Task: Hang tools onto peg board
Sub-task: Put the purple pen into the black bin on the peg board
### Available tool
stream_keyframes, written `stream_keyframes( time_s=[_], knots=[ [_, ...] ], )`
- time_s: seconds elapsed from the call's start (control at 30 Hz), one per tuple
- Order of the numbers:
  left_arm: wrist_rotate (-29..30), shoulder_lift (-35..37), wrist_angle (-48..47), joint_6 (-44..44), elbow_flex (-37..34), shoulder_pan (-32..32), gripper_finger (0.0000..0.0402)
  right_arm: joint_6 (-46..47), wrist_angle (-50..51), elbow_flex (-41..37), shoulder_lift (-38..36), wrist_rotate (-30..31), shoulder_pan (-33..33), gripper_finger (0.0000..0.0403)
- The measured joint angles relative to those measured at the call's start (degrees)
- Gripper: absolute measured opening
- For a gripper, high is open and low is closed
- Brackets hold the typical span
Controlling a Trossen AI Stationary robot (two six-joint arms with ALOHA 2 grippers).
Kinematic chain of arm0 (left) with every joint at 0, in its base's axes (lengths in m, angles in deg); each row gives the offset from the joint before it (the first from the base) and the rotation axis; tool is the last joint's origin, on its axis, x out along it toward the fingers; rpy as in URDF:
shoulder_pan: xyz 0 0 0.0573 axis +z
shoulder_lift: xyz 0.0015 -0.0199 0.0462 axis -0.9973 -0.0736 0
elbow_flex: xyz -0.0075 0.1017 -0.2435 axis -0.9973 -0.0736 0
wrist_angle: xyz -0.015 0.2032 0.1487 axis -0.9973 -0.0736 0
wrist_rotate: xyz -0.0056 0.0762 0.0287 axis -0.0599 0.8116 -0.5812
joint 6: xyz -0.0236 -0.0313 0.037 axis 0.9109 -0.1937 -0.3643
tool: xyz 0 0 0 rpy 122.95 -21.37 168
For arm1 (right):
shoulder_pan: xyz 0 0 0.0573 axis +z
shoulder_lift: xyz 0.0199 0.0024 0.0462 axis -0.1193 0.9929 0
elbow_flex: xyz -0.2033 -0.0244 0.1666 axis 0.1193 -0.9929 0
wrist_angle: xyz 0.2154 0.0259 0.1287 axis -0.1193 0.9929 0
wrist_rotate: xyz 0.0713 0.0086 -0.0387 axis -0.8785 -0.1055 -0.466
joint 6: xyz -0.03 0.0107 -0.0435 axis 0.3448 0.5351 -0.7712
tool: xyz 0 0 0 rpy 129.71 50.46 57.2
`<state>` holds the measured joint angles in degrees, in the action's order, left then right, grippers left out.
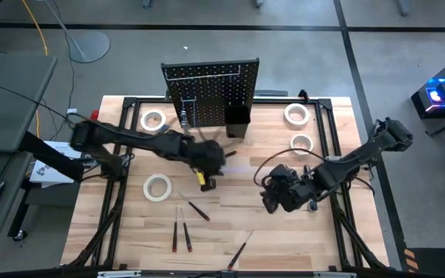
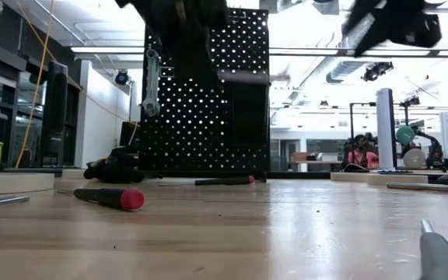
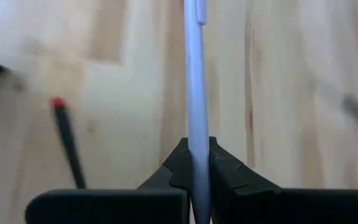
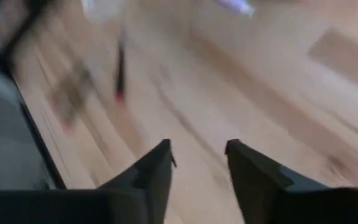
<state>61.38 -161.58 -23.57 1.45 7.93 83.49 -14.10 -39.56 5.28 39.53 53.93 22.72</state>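
My left gripper [image 1: 209, 171] hovers over the table's middle, in front of the peg board [image 1: 211, 91], and is shut on a slim pale purple tool [image 3: 194, 74]. The black upright peg board carries a small black bin [image 1: 236, 121], and a silver wrench [image 2: 152, 82] hangs from it. My right gripper [image 4: 199, 155] is open over bare wood right of centre [image 1: 273, 199], with nothing between its fingers. Dark screwdrivers with red ends [image 1: 199, 210] [image 1: 180, 235] lie flat on the near part of the table. My left gripper pinches the purple tool's slim pale shaft [image 3: 194, 127] between its two fingertips [image 3: 222, 165]. The shaft runs straight on ahead from the fingers, in line with them. The fingers slant down toward the table, and the tool looks lifted clear of the wood.
White tape rolls lie flat at the far left [image 1: 153, 120], left of centre [image 1: 157, 187] and far right [image 1: 297, 114] [image 1: 302, 143]. Another screwdriver [image 1: 238, 251] lies near the front edge. A black frame [image 1: 327, 131] rims the table. Bare wood lies between the two grippers.
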Motion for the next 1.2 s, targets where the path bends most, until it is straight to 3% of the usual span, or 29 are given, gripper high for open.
stream_keyframes(
  time_s=[0.17,0.33,0.6,1.0,1.1,1.2],
  knots=[
    [3.15,11.49,19.27,10.87,-9.04,-0.16,0.0011,6.83,-11.64,0.0,0.53,17.04,-0.42,0.0199],
    [7.38,16.8,33.18,16.31,-12.49,-1.7,0.0011,-0.21,-25.97,0.0,0.59,27.58,-4.75,0.0205],
    [9.36,16.85,38.36,17.91,-12.55,-2.01,0.0011,-21.8,-51.03,0.0,0.38,21.82,-11.94,0.0206],
    [10.01,16.8,40.11,19.22,-12.58,-2.01,0.0011,-27.66,-57.97,0.02,0.22,19.08,-15.5,0.0202],
    [10.01,16.8,40.11,19.28,-12.58,-1.99,0.0011,-29.13,-59.2,0.02,0.22,18.13,-15.97,0.0172],
    [10.32,16.8,40.24,19.27,-12.58,-1.98,0.0011,-29.19,-59.58,0.02,0.22,18.13,-16.09,0.0089]
  ],
)
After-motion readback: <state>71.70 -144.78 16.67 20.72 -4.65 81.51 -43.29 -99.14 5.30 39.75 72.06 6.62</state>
